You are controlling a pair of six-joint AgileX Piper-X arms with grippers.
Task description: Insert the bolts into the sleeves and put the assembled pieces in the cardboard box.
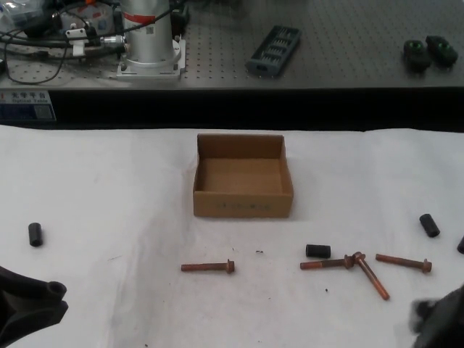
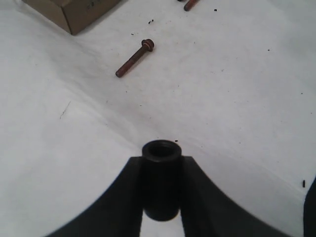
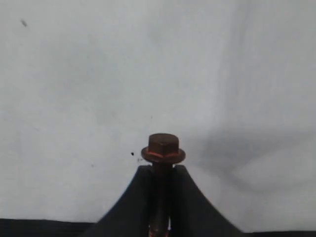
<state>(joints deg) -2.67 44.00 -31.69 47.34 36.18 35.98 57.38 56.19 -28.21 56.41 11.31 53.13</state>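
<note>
My left gripper [image 2: 162,197] is shut on a black sleeve [image 2: 161,180] whose open bore faces the camera; that arm [image 1: 29,304] sits at the bench's near left corner. My right gripper [image 3: 163,197] is shut on a copper bolt [image 3: 162,150], hex head outward, above white paper; its arm [image 1: 442,319] is at the near right corner. The cardboard box [image 1: 242,176] stands open mid-bench. One loose bolt [image 1: 208,267] [image 2: 134,58] lies in front of the box, and three more bolts [image 1: 362,267] lie to the right, two of them crossing. Loose sleeves lie at the left [image 1: 35,234], by the bolts [image 1: 317,251] and at the right [image 1: 429,225].
White paper [image 1: 109,188] covers the bench. Behind it a perforated metal table carries a silver arm base [image 1: 148,40], cables, a grey rack [image 1: 274,49] and dark round parts [image 1: 430,52]. Another dark piece [image 1: 461,245] shows at the right edge.
</note>
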